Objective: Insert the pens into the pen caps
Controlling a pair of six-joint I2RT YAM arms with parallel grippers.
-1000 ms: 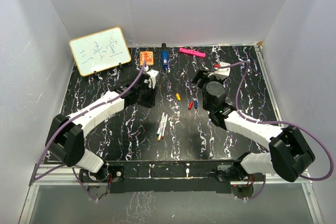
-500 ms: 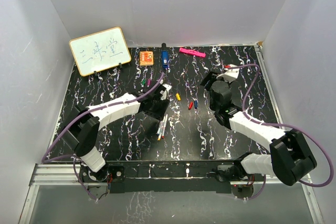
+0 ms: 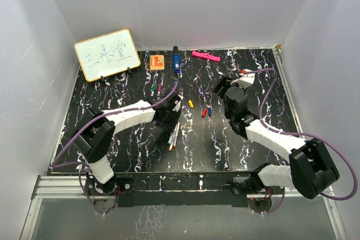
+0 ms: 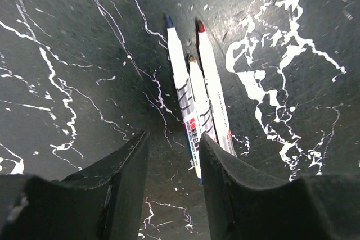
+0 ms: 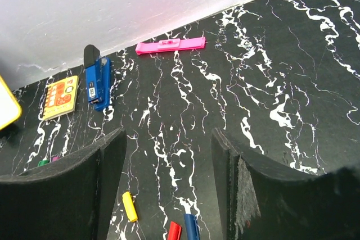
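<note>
Pens [image 4: 194, 105] lie bundled on table [image 4: 67, 54], just ahead and slightly right of left gripper [image 4: 172, 141]; long axes run away along its reach; jaws spread, empty; right gripper [image 5: 169, 136] spread too, nearer caps [image 5: 130, 206].

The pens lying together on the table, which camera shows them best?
The left wrist view: three pens lie side by side, close up, coloured tips clear. The top external view shows them as thin slivers. The right wrist view misses them.
</note>
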